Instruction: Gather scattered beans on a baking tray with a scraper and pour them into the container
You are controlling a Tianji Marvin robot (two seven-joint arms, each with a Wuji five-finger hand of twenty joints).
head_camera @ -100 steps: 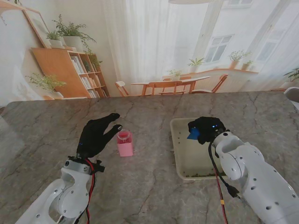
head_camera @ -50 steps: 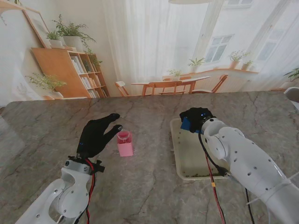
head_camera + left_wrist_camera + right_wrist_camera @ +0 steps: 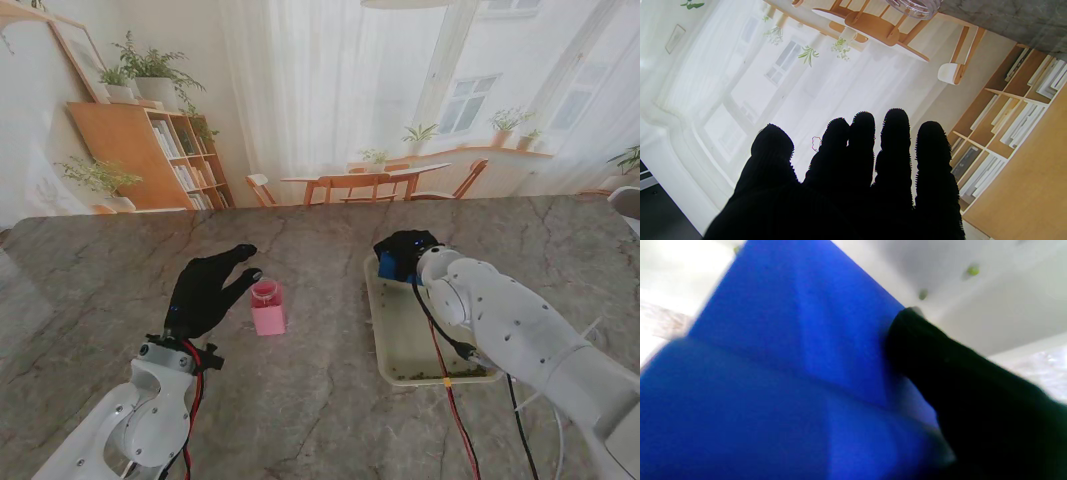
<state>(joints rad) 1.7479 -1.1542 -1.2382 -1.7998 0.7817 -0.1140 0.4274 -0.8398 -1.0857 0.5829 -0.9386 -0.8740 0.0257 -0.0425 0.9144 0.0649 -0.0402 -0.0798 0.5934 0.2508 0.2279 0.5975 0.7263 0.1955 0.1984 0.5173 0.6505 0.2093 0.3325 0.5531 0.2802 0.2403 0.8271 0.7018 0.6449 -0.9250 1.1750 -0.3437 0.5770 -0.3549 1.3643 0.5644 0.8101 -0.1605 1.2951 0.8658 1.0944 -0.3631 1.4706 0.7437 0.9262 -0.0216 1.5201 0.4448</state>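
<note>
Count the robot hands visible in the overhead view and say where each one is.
2. The left hand hovers open beside the pink container. The right hand grips the blue scraper at the far end of the baking tray.

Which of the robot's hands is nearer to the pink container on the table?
Left. The left hand hovers open just left of the pink container, fingertips almost at its rim. The right hand, holding the blue scraper, is over the baking tray.

blue scraper (image 3: 388,266) at far end of cream tray (image 3: 392,345) | beans (image 3: 425,377) along near edge | pink container (image 3: 267,307) upright, left
</note>
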